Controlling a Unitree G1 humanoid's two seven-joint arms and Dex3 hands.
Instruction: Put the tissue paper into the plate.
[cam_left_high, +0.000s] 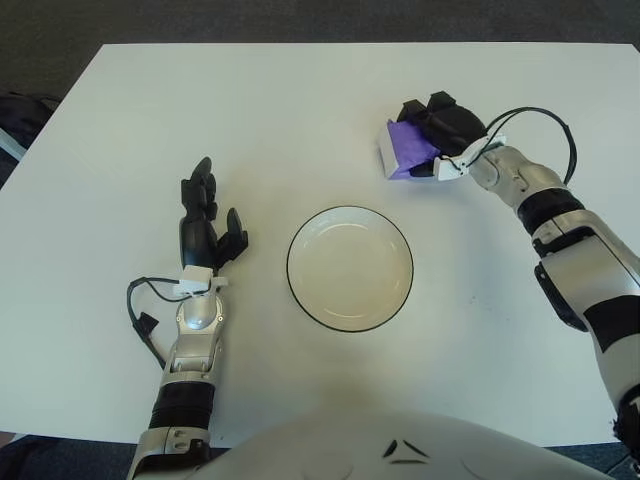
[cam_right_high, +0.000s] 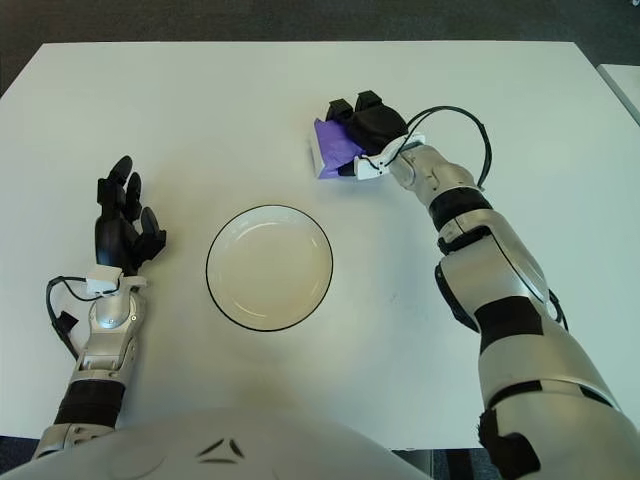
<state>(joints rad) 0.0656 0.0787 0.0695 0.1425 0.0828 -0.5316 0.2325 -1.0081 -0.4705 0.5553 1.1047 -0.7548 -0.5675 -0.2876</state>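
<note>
A purple and white tissue paper pack (cam_left_high: 398, 153) lies on the white table (cam_left_high: 280, 110), far right of centre. My right hand (cam_left_high: 430, 135) covers its right side, black fingers curled over its top and thumb at its near edge, gripping it. The pack still touches the table. A round white plate (cam_left_high: 291, 265) with a dark rim sits empty at the table's middle, nearer to me and to the left of the pack. My left hand (cam_left_high: 208, 222) shows left of the plate, fingers spread and pointing away from me, holding nothing.
A black cable (cam_left_high: 540, 110) loops from my right wrist above the table. Another cable (cam_left_high: 140, 310) hangs by my left wrist. A dark object (cam_left_high: 15, 115) sits off the table's left edge. Dark floor lies beyond the far edge.
</note>
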